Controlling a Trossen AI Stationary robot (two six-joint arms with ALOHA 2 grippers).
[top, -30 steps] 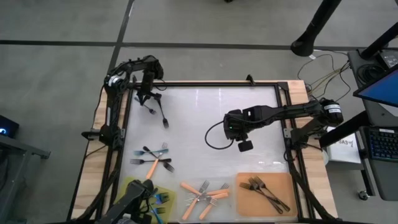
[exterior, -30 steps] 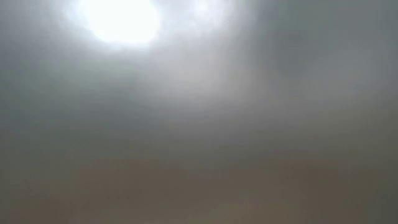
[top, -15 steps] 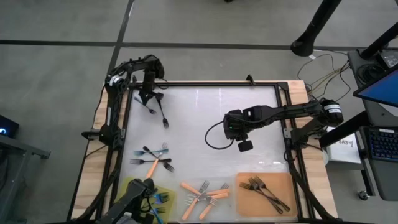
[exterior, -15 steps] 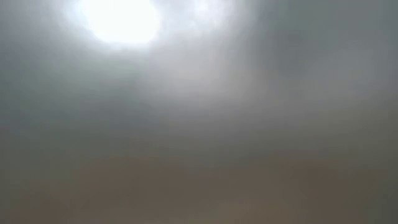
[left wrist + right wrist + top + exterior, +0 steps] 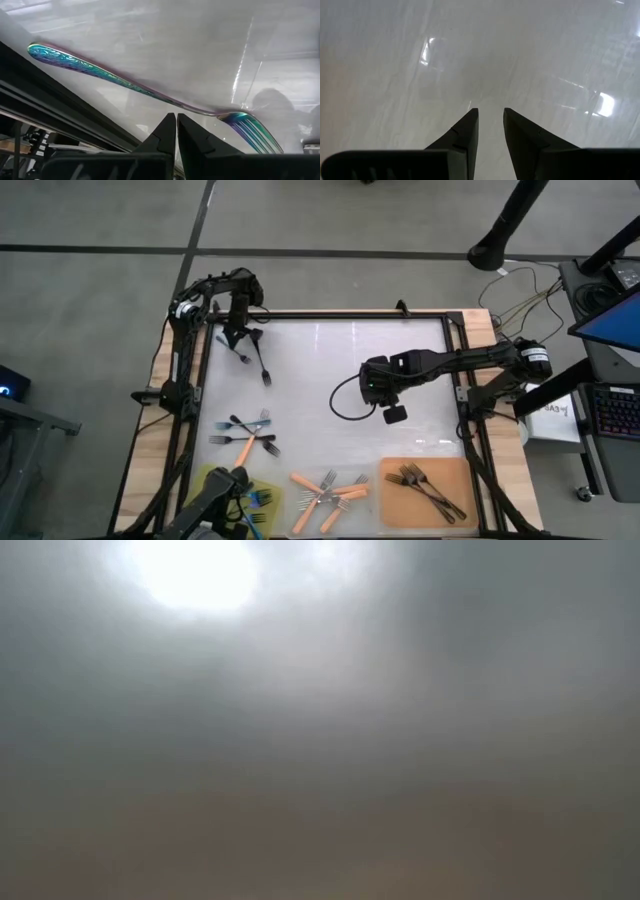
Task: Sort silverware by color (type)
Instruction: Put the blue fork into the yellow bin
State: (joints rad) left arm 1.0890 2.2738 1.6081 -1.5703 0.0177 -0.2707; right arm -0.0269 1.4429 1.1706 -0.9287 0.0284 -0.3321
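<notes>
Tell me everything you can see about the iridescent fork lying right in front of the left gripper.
The iridescent fork looks like polished metal, shimmering blue, teal and purple. Its long handle carries embossed scrollwork and narrows to a thin neck before the tines. It lies flat on the white table, beside the dark frame rail. The left gripper, shut, sits just short of the neck; contact cannot be told.

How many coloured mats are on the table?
2: a yellow-green mat at the high view's bottom left, partly covered, and a brown mat at its bottom right. No other shows.
</notes>
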